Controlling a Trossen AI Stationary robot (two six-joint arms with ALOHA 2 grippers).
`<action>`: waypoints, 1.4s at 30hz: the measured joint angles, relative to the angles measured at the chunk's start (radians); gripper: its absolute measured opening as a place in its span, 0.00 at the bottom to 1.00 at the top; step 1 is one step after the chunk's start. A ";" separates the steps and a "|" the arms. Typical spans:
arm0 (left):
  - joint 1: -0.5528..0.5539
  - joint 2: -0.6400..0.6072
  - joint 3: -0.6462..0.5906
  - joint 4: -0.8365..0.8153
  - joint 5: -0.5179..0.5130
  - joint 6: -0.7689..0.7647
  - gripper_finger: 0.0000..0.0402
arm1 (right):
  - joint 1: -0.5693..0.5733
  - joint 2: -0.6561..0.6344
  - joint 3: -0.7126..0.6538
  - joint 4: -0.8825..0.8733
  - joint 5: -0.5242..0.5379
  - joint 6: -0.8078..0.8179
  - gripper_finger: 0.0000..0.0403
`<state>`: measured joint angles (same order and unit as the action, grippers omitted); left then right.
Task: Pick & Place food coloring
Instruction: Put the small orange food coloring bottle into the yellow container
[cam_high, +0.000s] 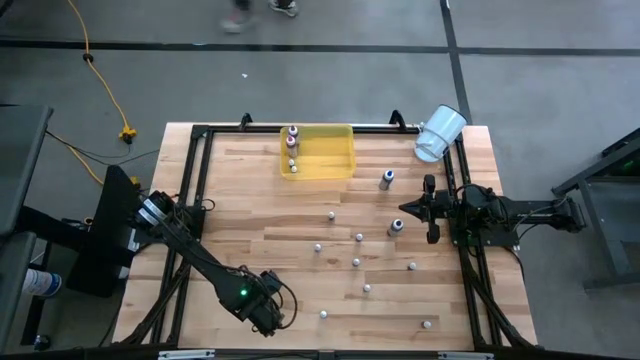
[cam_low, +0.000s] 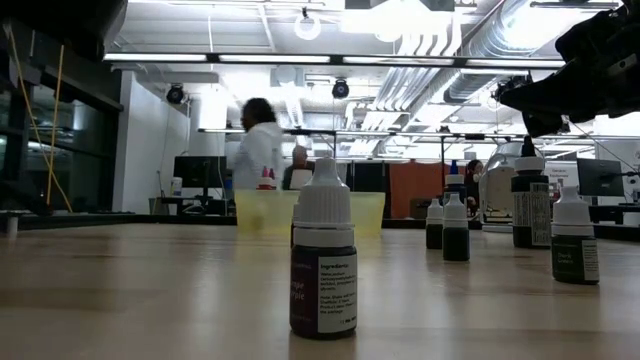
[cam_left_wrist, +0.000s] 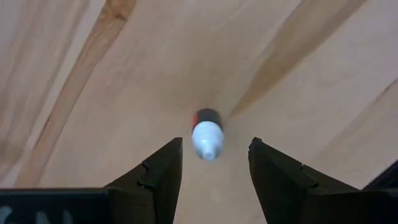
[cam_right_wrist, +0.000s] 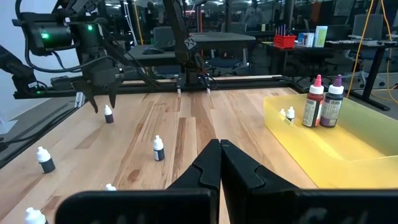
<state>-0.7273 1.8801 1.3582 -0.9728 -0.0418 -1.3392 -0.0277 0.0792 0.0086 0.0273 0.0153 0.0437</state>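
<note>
Jaws of left gripper (cam_left_wrist: 214, 163) apart around small round white-capped bottle (cam_left_wrist: 207, 133) on grained wood.

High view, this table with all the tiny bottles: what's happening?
The left gripper hovers, fingers open, over one small white-capped dark bottle standing at the wooden table's near edge. The right gripper waits shut at the right side. Two taller bottles stand in the translucent yellow tray; others remain scattered.

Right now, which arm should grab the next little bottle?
Probably the left. Its gripper hangs open right above a bottle, jaws either side. The right gripper is shut and waits by the table's right edge, with no bottle between its jaws.
</note>
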 joint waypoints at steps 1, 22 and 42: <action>0.000 0.000 0.000 0.002 -0.001 0.000 0.43 | 0.000 0.000 0.000 0.000 0.000 0.000 0.00; 0.000 -0.001 0.000 0.001 -0.004 0.030 0.11 | 0.000 0.000 0.000 0.000 0.000 0.000 0.00; 0.036 -0.001 0.089 -0.099 -0.014 0.108 0.06 | 0.000 0.000 0.000 0.000 0.000 0.000 0.00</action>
<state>-0.6909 1.8790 1.4472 -1.0713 -0.0555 -1.2316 -0.0280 0.0792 0.0087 0.0273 0.0153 0.0437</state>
